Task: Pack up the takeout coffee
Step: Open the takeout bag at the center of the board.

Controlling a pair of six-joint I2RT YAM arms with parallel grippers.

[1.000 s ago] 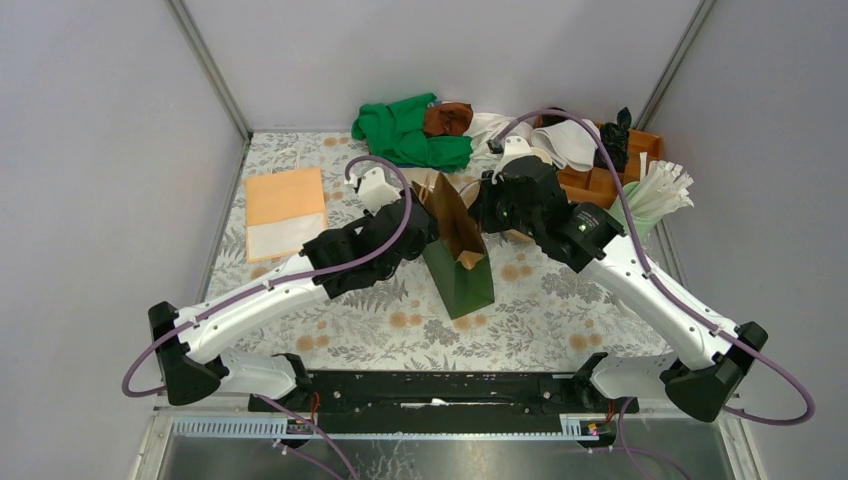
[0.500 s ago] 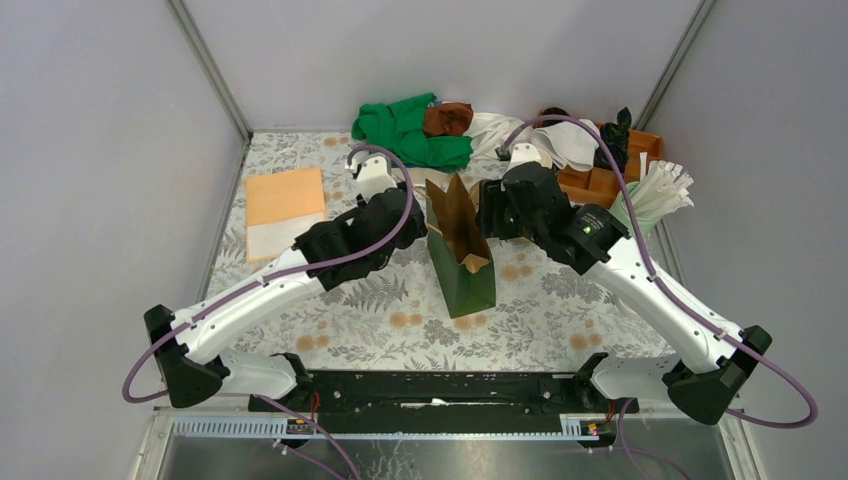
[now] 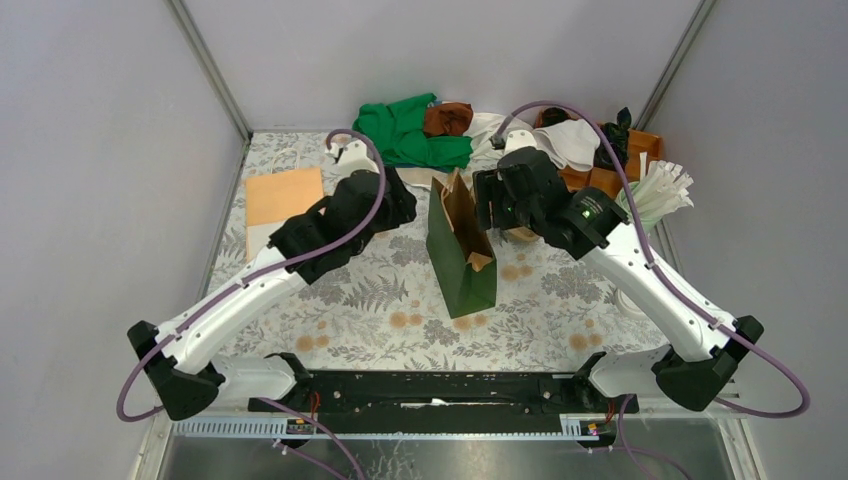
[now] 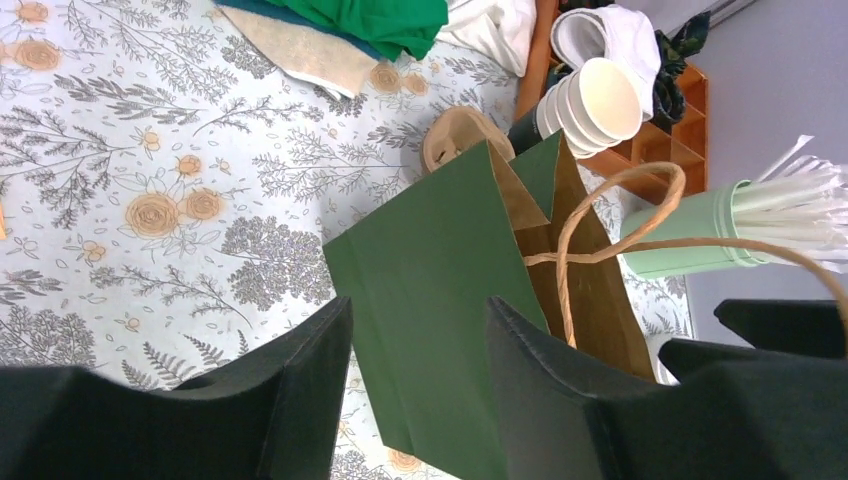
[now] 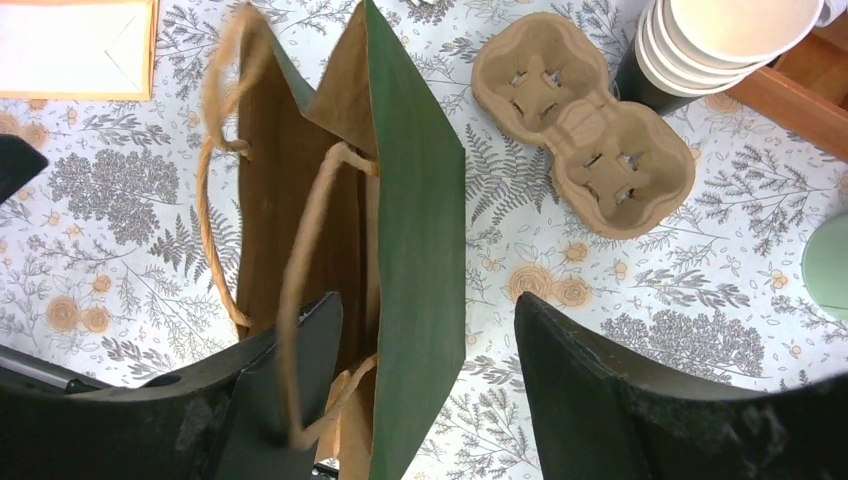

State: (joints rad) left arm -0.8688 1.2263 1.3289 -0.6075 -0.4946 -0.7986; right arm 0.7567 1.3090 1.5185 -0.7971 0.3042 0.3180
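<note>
Green bag stands released: right pincer has just opened, left pincer, open too, has backed off; coffee unseen, packing unverified.

Upright green paper bag, pulp cup carrier beside it, stacked paper cups, green cloth

Paper, pulp, cloth and wood, nearly all matt.
Bag of smooth matt green paper outside, bare brown kraft inside, with twisted paper-cord handles; cup carrier of rough tan moulded pulp; stacked cups of smooth cream paper; table cover matt, floral-printed; organiser of orange-brown wood; right gripper fingers matt black, faintly grainy.
</note>
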